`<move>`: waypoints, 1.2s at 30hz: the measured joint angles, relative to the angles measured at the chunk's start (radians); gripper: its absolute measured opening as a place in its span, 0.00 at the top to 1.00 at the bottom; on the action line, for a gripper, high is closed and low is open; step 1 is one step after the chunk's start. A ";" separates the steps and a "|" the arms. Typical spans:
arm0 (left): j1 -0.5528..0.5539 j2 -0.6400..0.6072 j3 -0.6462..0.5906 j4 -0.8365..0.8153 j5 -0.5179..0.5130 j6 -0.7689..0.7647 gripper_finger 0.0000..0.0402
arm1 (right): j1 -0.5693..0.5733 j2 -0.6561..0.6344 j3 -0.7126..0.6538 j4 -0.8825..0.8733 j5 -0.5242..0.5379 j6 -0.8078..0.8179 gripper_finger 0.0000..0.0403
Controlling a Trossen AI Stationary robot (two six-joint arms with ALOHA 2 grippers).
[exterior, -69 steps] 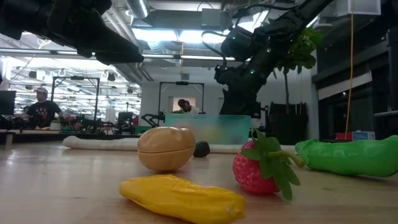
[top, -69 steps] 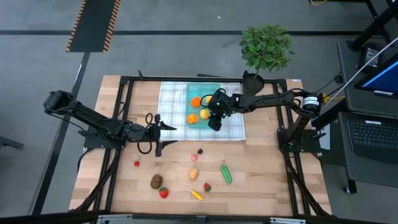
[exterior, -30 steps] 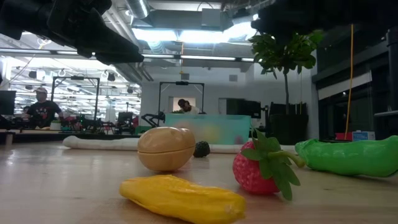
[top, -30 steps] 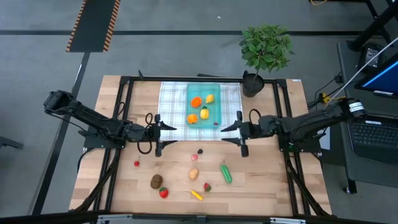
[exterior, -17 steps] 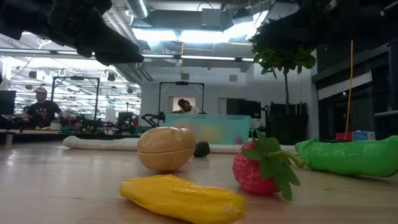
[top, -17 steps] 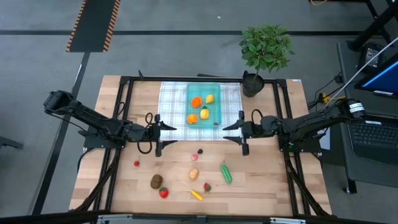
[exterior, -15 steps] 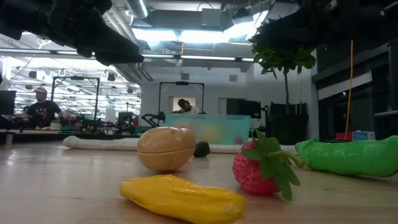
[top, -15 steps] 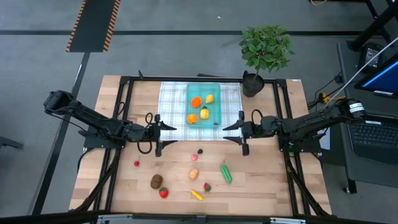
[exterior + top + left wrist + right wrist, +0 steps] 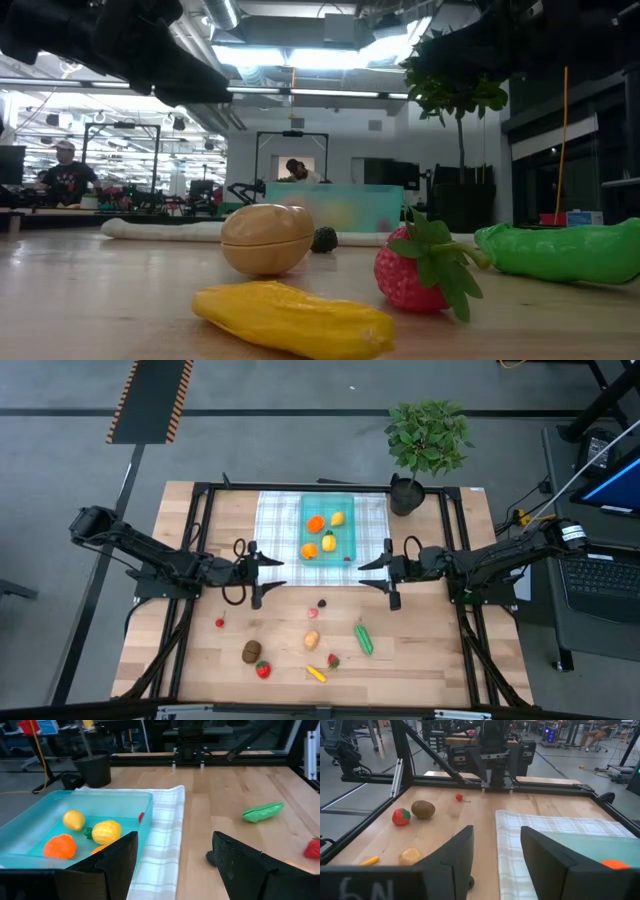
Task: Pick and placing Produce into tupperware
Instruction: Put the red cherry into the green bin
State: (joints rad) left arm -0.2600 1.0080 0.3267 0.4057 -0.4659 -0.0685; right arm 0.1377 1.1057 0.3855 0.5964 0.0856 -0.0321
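Observation:
The teal tupperware [image 9: 343, 510] stands on a white-and-grey checked cloth [image 9: 275, 520] at the table's far middle. Oranges [image 9: 315, 523] and lemons [image 9: 338, 518] lie in it. More produce lies on the bare wood nearer me: a potato [image 9: 312, 639], a kiwi [image 9: 252, 651], strawberries [image 9: 263, 670], a cucumber [image 9: 364, 639], a cherry [image 9: 220, 623], a dark berry [image 9: 322, 602] and a yellow piece [image 9: 316, 673]. My left gripper [image 9: 270, 575] hovers open at the cloth's near left corner. My right gripper [image 9: 365, 575] hovers open at its near right corner. Both are empty and point at each other.
A potted plant [image 9: 428, 438] stands at the far right corner, just beyond the cloth. A black frame [image 9: 200, 540] runs around the table's edges. Bare wood lies between the two grippers and the loose produce.
My right arm has risen and drawn back to the cloth's near right corner; its gripper stays open. The produce and the tupperware have kept still.

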 joint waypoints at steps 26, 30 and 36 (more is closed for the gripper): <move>-0.205 -0.085 0.087 -0.042 0.012 0.102 0.38 | 0.000 0.000 0.001 -0.008 0.000 0.002 0.59; -0.252 -0.137 0.086 -0.074 0.012 0.066 0.38 | 0.000 0.000 0.001 -0.007 0.000 0.003 0.59; -0.292 -0.171 0.131 -0.311 -0.051 -0.069 0.38 | 0.000 0.000 0.001 -0.007 0.000 0.004 0.59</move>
State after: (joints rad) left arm -0.5516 0.8375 0.4579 0.0945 -0.5165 -0.1376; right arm 0.1375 1.1061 0.3862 0.5892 0.0860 -0.0278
